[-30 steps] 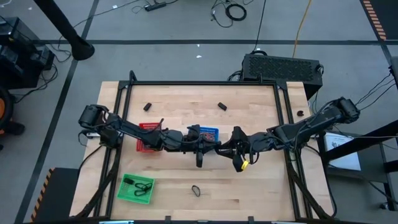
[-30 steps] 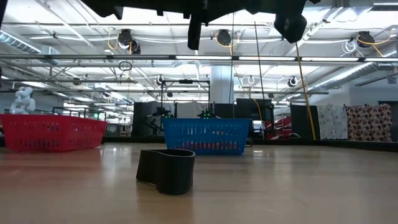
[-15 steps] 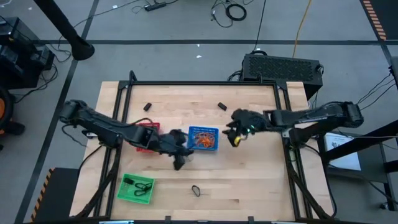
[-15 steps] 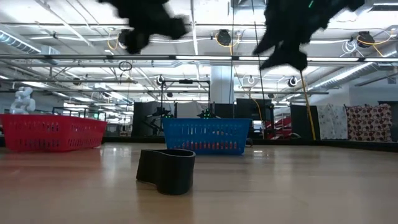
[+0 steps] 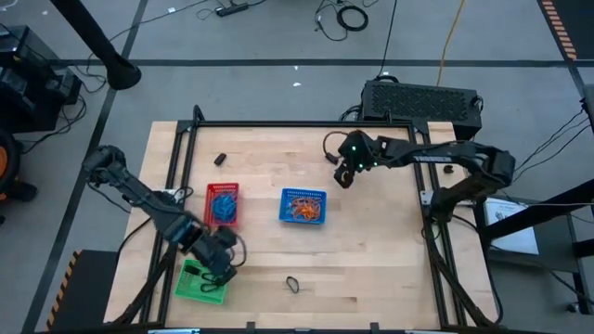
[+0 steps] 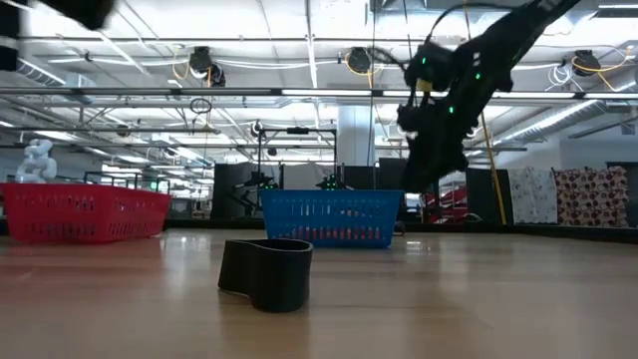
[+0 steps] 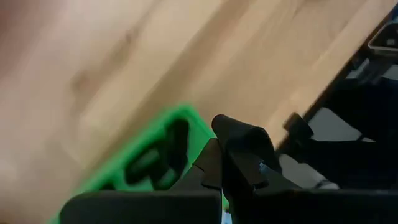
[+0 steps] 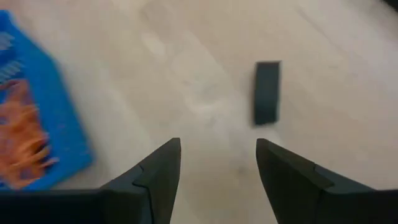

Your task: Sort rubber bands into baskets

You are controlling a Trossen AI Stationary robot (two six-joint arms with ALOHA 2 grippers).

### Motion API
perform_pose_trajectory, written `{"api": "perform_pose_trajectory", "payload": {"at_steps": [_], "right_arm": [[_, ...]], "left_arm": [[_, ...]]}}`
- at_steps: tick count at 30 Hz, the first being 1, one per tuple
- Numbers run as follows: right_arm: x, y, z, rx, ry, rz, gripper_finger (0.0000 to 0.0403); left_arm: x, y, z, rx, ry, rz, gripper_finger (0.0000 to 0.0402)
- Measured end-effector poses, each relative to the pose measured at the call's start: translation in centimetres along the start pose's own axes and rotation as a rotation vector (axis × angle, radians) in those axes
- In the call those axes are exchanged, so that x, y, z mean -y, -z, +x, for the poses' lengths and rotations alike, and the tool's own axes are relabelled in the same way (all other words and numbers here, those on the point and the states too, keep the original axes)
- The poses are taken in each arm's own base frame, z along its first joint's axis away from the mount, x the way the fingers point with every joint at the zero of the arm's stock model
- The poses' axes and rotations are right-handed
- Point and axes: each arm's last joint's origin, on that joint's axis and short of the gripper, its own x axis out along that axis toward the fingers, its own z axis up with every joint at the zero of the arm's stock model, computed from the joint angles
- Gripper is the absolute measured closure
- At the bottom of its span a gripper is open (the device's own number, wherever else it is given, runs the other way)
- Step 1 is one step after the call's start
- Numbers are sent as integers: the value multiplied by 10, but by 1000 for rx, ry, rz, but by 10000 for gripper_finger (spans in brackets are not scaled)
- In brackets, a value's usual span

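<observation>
High view: left gripper (image 5: 221, 263) hangs over the top edge of the green basket (image 5: 202, 283) at front left, fingers closed; whether it holds anything can't be told. Right gripper (image 5: 344, 174) is at the back right, just beside a black band (image 5: 330, 158), fingers apart with nothing between them. The red basket (image 5: 222, 204) holds blue bands, the blue basket (image 5: 303, 206) holds orange bands (image 5: 302, 210), and the green one holds black ones. Two more black bands lie loose, one at back left (image 5: 220, 160), one near the front edge (image 5: 292, 283).

Only the right wrist view shows the open fingers (image 8: 158, 171) clearly, with the black band (image 8: 267, 92) ahead. Left wrist view is blurred, showing the green basket (image 7: 146, 158) below. Low view: the front band (image 6: 266, 272) stands before the blue basket (image 6: 332, 217).
</observation>
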Motion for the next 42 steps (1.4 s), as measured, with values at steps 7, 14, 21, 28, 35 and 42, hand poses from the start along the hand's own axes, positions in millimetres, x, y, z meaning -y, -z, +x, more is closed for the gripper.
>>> {"api": "perform_pose_trajectory", "payload": {"at_steps": [7,14,21,28,35,42], "right_arm": [[25,-5,28,18,48,-41,202],[42,-5,49,13,76,-87,202],[47,-2,65,10,78,-97,202],[46,-3,73,5,84,-122,204],[47,-9,72,14,84,-121,231],[47,-7,72,-5,82,-120,315]], "left_arm": [[1,37,2,-57,-38,-148,399],[1,62,10,-79,-86,-242,399],[4,70,27,-88,-147,-262,399],[1,72,40,-81,-220,-263,395],[1,72,48,-76,-255,-261,393],[1,72,48,-76,-253,-231,370]]}}
